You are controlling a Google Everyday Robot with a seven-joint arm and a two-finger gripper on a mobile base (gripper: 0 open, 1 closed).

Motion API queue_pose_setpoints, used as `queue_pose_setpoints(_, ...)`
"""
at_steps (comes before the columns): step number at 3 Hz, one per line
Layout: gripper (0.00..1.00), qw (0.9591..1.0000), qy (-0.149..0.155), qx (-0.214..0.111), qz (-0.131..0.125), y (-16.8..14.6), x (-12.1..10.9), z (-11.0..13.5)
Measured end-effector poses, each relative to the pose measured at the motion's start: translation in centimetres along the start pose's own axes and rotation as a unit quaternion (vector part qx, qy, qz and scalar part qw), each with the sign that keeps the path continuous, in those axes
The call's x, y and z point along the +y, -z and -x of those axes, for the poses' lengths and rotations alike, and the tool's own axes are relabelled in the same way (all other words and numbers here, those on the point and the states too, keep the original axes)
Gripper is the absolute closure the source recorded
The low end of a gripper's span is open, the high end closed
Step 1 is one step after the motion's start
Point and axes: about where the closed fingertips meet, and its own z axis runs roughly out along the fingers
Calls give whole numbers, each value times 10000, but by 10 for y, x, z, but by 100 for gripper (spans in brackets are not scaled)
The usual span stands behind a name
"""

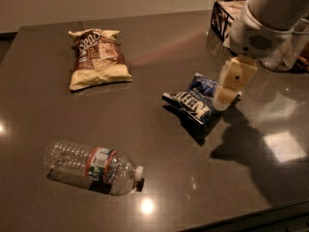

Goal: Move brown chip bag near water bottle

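Currently the gripper (221,102) hangs over the right half of the counter (159,47), its tan tip at the right end of the dark blue chip bag (197,103). From this angle you cannot tell whether it touches that bag. Open or closed: cannot tell, as it shows side-on as a single block. You see nothing carried in it. The white wrist housing (259,33) sits above it, toward the back-right corner.

Brown chip bag (98,58): lying flat, face up, near the back-left corner, with its top seam toward the back edge. Nothing is touching it.

Water bottle (91,166): on its side near the front-left corner, with the white cap pointing right and the label band around its middle. It is well apart from the brown chip bag, with bare counter between them.

The dark blue chip bag lies right of centre, crumpled and set at an angle.

A black wire basket (223,19) stands at the back-right corner, partly hidden behind the arm.
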Motion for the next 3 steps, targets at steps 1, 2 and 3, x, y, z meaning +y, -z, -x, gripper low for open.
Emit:
queue_pose_setpoints(1, 0, 9995, -200, -206, 109, -20, -16, 35)
queue_pose_setpoints(2, 0, 9986, -303, -408, 126, -44, -28, 85)
queue_pose_setpoints(3, 0, 9976, -423, -538, 78, -73, -45, 136)
